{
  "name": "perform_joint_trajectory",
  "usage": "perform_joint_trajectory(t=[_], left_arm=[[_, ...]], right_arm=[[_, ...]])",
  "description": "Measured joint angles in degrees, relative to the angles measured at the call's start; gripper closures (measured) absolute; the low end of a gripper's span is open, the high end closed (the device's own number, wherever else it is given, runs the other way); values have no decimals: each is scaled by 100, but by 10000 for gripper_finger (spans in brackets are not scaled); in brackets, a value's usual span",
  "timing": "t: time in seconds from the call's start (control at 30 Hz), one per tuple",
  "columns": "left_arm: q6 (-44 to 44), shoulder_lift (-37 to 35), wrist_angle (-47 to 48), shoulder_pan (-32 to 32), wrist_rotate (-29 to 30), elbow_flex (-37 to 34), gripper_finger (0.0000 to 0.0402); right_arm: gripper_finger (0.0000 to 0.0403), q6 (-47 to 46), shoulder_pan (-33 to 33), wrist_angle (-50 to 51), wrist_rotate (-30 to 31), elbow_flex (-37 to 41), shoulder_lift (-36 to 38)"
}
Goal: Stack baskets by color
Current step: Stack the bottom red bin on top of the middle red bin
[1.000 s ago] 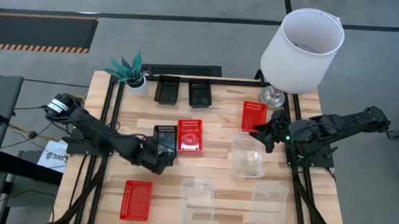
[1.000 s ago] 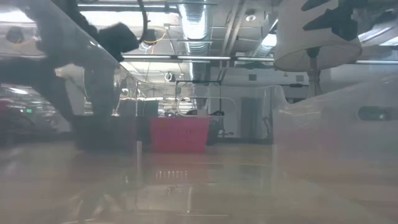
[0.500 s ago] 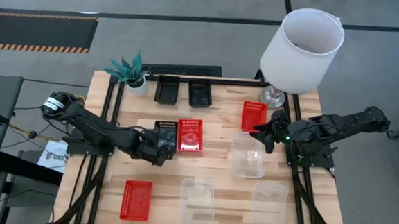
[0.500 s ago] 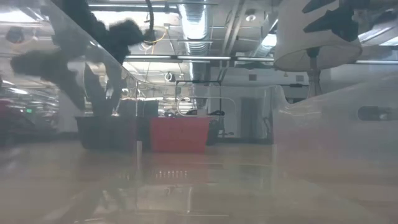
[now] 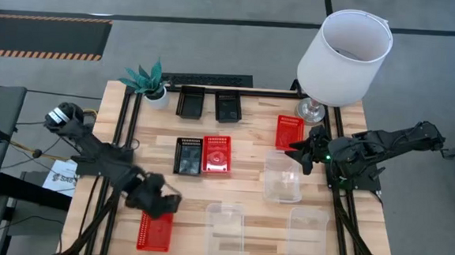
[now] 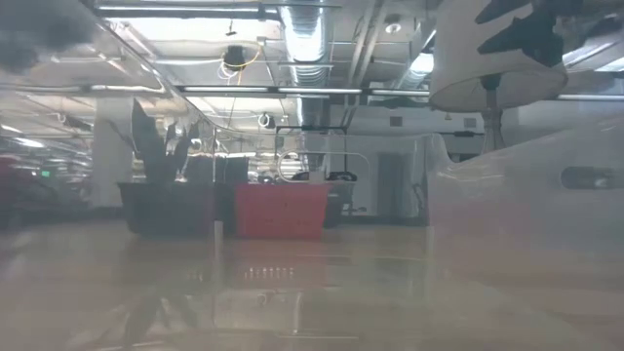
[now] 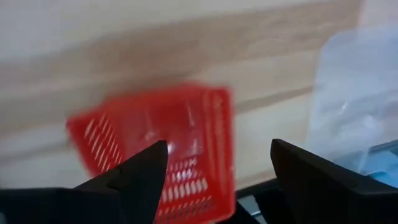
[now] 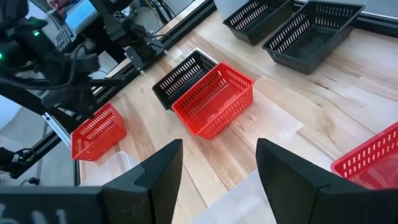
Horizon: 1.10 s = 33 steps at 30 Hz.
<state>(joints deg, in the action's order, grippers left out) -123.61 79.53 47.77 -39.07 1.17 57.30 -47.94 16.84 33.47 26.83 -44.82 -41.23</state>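
Wooden table, nine baskets unsorted.
Left gripper open above near red basket; best centred over one wall before closing. Right gripper open, waiting.

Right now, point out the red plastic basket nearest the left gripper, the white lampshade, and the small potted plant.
Red plastic basket (image 5: 154, 229), high view, on its perforated bottom.
White lampshade (image 5: 335, 69), high view, on its outer side wall.
Small potted plant (image 5: 146, 77), high view, on its green leaves.

Bare wood lies mid-table (between baskets); the lampshade overhangs the far-right corner.
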Motion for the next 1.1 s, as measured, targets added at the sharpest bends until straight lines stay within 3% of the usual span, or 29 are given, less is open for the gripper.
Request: perform_joint_trajectory(t=[0.17,0.27,0.33,0.47,0.93,1.1], left_arm=[[-1136,73,196,-830,-18,-12,129],[-1293,123,498,-1109,-401,-15,129],[-1350,126,711,-1251,-316,-15,129],[-1265,124,939,-1348,201,-15,129],[-1234,1134,367,-1345,3,1,131],[-1178,1377,349,-1305,-6,4,167]], right_arm=[[177,-2,0,-1,1,0,0],[177,-4,0,-2,1,0,-2],[177,-4,0,-2,2,0,0],[177,-24,0,-5,2,0,1],[177,-22,-48,-136,7,0,2],[177,-20,-134,-136,9,0,2]])
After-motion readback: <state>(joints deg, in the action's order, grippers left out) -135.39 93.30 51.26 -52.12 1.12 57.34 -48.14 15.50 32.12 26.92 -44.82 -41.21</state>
